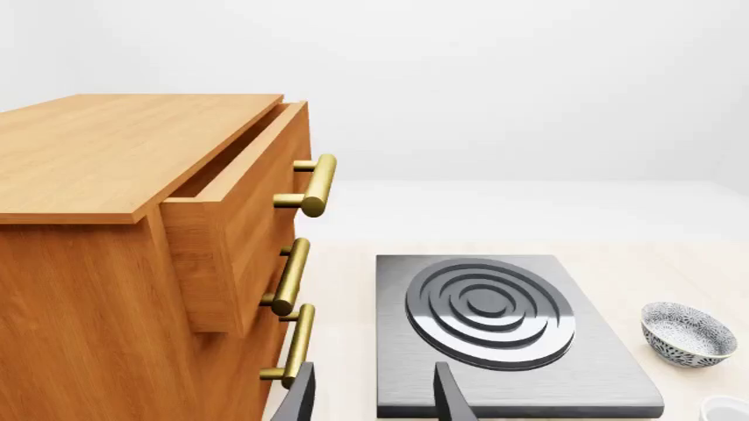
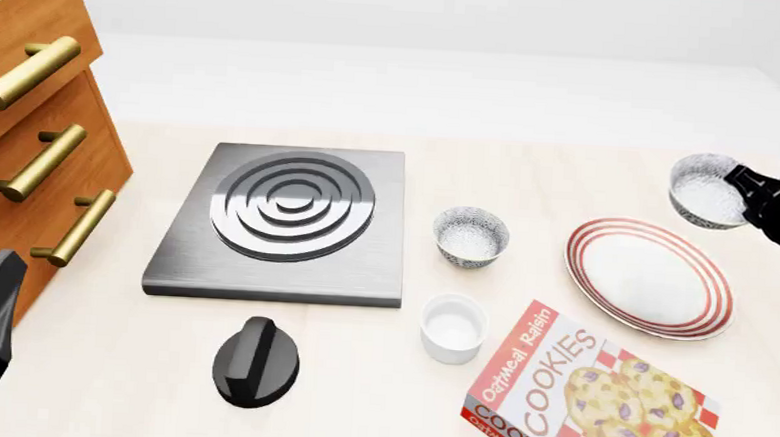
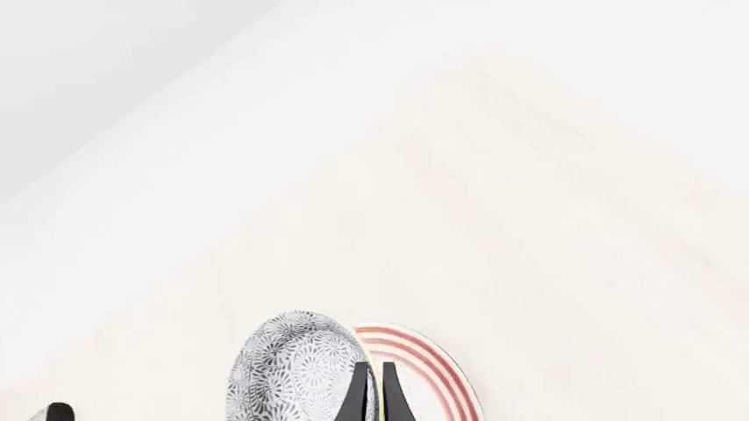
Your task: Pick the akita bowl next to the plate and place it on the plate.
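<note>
Gripping the small grey-and-white speckled akita bowl [image 2: 707,190] by its rim, the right gripper [image 3: 374,392] has its black fingers nearly closed with only the bowl's thin wall between them. The bowl hangs tilted, lifted off the table. Relative to that gripper, the wide white plate with red rings [image 2: 649,277] lies below and a little toward the table's middle, so my judgement is that the coming move is a short carry that way and down. A second speckled bowl [image 2: 471,235] sits to the left of the plate. The left gripper [image 1: 374,399], far off near the black stove plate [image 1: 510,338], is parted and empty.
</note>
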`<move>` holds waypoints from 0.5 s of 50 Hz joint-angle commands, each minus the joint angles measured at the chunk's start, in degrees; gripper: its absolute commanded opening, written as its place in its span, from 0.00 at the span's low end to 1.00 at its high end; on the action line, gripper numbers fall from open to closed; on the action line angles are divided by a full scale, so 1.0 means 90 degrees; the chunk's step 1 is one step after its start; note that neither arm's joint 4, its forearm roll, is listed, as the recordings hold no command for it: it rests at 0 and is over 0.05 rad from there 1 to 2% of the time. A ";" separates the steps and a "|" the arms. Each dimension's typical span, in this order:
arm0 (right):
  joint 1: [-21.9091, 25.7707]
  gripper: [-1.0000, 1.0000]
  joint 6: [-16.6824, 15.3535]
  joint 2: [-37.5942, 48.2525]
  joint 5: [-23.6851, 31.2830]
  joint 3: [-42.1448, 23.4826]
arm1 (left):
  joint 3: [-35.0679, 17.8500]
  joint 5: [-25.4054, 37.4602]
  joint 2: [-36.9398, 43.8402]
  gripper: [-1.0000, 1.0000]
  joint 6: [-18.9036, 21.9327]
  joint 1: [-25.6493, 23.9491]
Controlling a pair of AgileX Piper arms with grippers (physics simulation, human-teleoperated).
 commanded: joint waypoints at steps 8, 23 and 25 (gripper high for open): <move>0.0162 0.00 -0.0003 -0.0309 -0.0187 0.0464 | 0.0000 0.0000 0.0000 1.00 0.0000 0.0000; 0.0298 0.00 -0.0041 -0.0268 -0.0356 0.0696 | 0.0000 0.0000 0.0000 1.00 0.0000 0.0000; 0.0312 0.00 -0.0046 -0.0246 -0.0400 0.0736 | 0.0000 0.0000 0.0000 1.00 0.0000 0.0000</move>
